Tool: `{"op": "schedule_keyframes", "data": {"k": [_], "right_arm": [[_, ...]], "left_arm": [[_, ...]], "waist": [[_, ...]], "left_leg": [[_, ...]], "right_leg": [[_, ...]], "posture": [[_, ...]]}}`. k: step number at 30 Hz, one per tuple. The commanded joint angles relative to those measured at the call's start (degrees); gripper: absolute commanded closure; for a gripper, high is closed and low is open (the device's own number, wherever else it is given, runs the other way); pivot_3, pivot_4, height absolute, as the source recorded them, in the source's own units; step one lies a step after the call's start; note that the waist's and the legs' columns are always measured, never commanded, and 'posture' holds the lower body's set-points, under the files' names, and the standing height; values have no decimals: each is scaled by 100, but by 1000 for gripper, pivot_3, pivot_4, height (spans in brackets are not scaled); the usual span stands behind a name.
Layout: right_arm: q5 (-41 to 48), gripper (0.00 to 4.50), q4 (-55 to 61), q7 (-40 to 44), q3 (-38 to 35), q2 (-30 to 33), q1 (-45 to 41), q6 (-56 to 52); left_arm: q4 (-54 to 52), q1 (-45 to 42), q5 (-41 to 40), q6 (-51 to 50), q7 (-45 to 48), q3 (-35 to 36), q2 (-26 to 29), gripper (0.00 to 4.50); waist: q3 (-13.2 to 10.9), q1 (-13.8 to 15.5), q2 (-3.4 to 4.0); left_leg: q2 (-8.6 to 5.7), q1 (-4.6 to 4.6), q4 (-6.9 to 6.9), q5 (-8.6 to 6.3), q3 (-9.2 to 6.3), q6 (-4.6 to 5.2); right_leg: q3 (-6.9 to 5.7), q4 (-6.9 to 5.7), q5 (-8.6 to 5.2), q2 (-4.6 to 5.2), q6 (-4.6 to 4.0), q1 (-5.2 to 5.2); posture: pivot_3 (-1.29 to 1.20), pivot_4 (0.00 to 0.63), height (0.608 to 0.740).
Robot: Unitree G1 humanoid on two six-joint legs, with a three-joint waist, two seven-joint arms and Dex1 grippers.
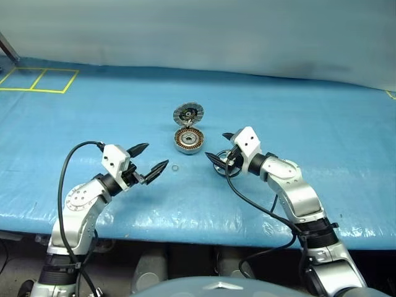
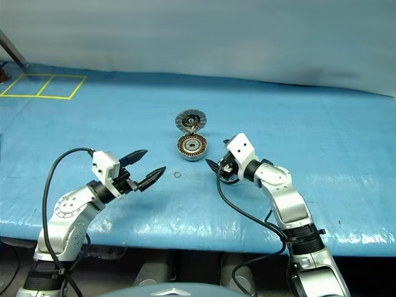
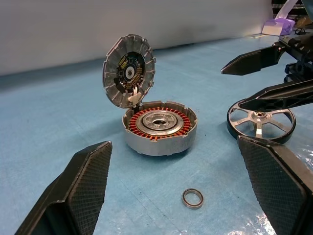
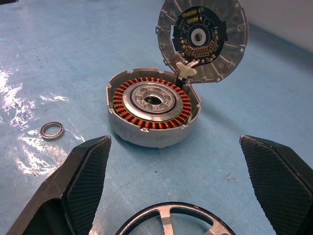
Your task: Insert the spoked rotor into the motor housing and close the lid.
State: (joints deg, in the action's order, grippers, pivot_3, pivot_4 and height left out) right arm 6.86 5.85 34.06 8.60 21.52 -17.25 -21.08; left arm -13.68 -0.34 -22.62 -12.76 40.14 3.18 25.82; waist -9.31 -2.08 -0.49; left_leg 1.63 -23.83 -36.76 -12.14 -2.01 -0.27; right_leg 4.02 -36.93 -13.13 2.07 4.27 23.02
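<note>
Both claws stood open and empty over the blue worktop (image 1: 322, 111): left claw (image 1: 152, 159) nearest, right claw (image 1: 220, 148) poised above the spoked rotor (image 3: 261, 120), which lay flat. Small washer ring (image 1: 175, 167) (loose) sat between the claws. Beyond it the motor housing (image 1: 189, 141), lid (image 1: 188, 114) standing upright at its far edge.

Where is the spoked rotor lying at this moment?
In the left eye view, the spoked rotor lies flat on the blue table cover, right of the motor housing, under the open right gripper.
</note>
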Motion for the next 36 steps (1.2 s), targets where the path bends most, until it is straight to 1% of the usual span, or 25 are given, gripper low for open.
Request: {"op": "schedule_keyframes", "data": {"k": [1,5,10,18,27,30,33,36], "right_arm": [[-20,8,135,-155,-162,-44,-30,243],[-76,8,96,-279,-182,-38,-1,422],[-54,8,73,-216,-137,-66,-7,467],[202,8,184,87,-112,-78,-67,200],[70,8,190,268,29,46,-77,151],[39,8,119,392,133,73,-228,121],[-214,8,-16,601,396,268,-428,204],[-948,8,-462,851,974,607,-1018,583]], "left_arm": [[-170,-46,-27,104,40,81,43,0],[-102,-132,0,111,38,62,41,0],[-131,-128,24,124,32,54,51,0],[-63,-233,42,138,29,57,58,0],[2,-265,130,173,-23,3,2,0],[-24,-299,166,161,-31,-3,0,0],[-68,-198,188,176,-58,-14,-31,0],[-86,-107,199,171,-53,-13,-30,0]], "waist": [[0,0,0],[0,0,0],[0,-4,0],[0,-1,0],[0,0,0],[0,-5,0],[0,-10,0],[-3,-17,1]], "left_leg": [[0,0,0,0,0,0],[0,0,1,0,0,0],[0,0,0,0,1,0],[0,0,0,0,0,0],[0,0,0,0,0,0],[0,0,-1,0,1,0],[0,2,-3,0,1,0],[0,1,-3,0,6,0]], "right_leg": [[0,0,0,0,0,0],[0,0,0,0,0,1],[0,0,0,0,1,0],[0,0,0,0,1,0],[0,0,0,0,0,0],[0,-1,1,0,1,0],[0,-2,1,0,2,-1],[1,0,2,2,2,0]], "posture": [[0,150,740],[0,150,740],[0,150,740],[0,150,740],[0,150,740],[0,150,740],[0,150,740],[0,150,740]]}}
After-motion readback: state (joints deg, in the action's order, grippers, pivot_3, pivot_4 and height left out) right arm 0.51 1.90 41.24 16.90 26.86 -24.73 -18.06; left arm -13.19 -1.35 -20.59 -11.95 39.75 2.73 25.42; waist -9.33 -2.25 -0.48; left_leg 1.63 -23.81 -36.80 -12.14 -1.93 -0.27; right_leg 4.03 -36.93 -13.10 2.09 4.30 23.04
